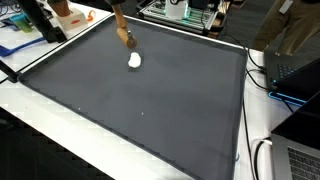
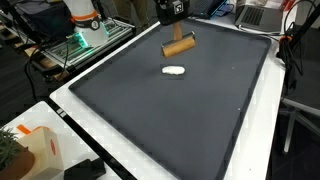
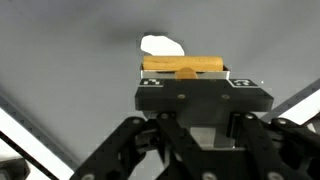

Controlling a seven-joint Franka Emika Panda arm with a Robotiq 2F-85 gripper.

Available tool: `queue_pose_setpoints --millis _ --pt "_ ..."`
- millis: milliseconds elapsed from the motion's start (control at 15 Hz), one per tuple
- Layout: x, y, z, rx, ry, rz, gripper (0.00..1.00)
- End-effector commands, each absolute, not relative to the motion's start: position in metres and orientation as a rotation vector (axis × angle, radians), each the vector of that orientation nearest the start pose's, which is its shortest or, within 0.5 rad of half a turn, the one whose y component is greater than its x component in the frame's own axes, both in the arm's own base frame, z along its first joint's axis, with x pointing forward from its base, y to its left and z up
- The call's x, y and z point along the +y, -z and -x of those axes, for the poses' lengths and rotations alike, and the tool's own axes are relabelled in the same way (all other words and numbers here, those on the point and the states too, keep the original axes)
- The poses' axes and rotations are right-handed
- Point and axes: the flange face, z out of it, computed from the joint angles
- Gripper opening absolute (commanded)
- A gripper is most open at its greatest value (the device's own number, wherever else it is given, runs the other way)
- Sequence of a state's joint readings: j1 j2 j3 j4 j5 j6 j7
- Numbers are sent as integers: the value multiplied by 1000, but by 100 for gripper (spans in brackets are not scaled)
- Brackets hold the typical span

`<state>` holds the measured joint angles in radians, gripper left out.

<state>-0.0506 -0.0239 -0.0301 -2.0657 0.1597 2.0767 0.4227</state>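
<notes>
One arm, reaching down from the far edge of the mat, wrist pointing downward. Gripper (image 3: 190, 75) clamped tight on a T-shaped wooden piece (image 2: 179, 46), which hung level well above the surface. Surface: dark grey mat (image 1: 150, 110) laid over a white table (image 2: 150, 150), in a workroom with a laptop (image 1: 300, 75) and cables along the edge. One white lump (image 2: 174, 71) lay on the mat just beside the piece, apart from it. Nothing blocked the gripper.
</notes>
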Motion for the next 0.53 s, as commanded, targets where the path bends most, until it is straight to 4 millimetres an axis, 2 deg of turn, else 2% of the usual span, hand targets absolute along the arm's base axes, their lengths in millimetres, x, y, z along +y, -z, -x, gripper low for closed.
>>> queue_pose_setpoints --millis 0,67,267,333,467 --pt "-11 -438 -524 567 16 2977 22" --pt "-20 -436 -538 697 -10 2930 47" --pt "-9 -432 -533 602 -21 2962 47" --pt "-9 -433 -532 595 -18 2965 22" --pt "-5 -447 -527 413 150 3017 22"
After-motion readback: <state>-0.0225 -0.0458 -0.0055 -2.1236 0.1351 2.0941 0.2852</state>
